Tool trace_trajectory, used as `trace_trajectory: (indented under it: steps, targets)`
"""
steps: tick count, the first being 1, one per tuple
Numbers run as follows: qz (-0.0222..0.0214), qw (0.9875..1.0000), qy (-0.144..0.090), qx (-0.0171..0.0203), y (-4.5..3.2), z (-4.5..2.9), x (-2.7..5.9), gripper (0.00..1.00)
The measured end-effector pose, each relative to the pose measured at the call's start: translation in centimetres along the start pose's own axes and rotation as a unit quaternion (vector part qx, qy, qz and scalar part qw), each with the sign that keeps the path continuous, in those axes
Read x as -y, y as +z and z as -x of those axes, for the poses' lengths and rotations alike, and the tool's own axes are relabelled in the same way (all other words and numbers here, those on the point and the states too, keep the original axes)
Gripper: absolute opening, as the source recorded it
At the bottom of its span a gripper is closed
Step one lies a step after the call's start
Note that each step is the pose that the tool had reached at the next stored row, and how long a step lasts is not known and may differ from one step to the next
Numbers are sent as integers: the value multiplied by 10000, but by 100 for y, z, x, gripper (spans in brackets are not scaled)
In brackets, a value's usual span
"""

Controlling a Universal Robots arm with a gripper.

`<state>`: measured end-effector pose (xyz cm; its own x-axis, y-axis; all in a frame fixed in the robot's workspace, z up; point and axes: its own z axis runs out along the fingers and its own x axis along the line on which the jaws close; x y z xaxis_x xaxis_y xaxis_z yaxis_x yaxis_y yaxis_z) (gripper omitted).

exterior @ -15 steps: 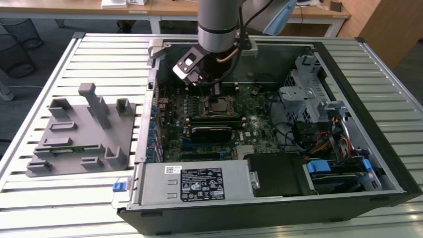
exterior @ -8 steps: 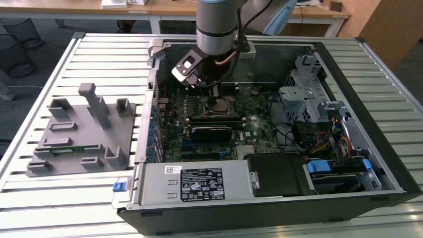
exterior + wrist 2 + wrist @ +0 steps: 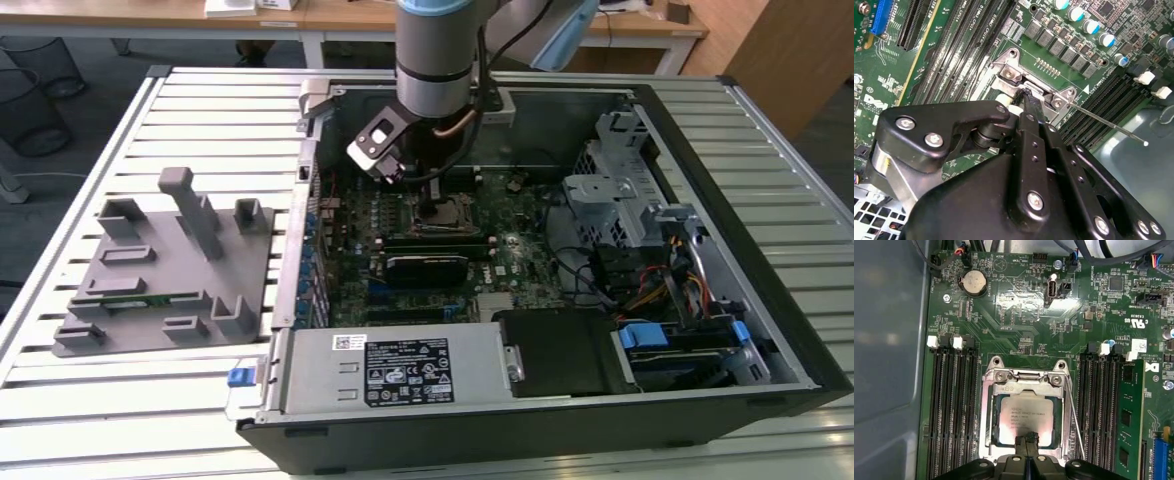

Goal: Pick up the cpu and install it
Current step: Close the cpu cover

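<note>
- Cpu [image 3: 1021,415] lay flat in its socket frame [image 3: 988,410]: square, silver-grey lid.
- Gripper [image 3: 1027,439] fingers were pressed together, tips at its edge.
- Exterior view: grey tray [image 3: 160,270] at the case's [image 3: 534,425] nine o'clock.

One robot arm [image 3: 434,60] and one open computer case [image 3: 561,440] on the counter [image 3: 200,110], with one grey holder tray [image 3: 147,280] alongside. On the board I count one cpu [image 3: 1024,417], one coin battery [image 3: 973,282], one green memory stick [image 3: 1129,425] and four white slot latches [image 3: 931,341], two on each side.
</note>
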<state>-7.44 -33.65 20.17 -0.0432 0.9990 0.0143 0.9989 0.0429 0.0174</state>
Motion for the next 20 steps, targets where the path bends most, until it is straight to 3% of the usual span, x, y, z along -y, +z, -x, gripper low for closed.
trace_trajectory:
  steps: [10,20]
  targets:
    - [-2,10000,1,1,40,1,-2,11]
    - [5,10000,0,-7,16,-1,-52,11]
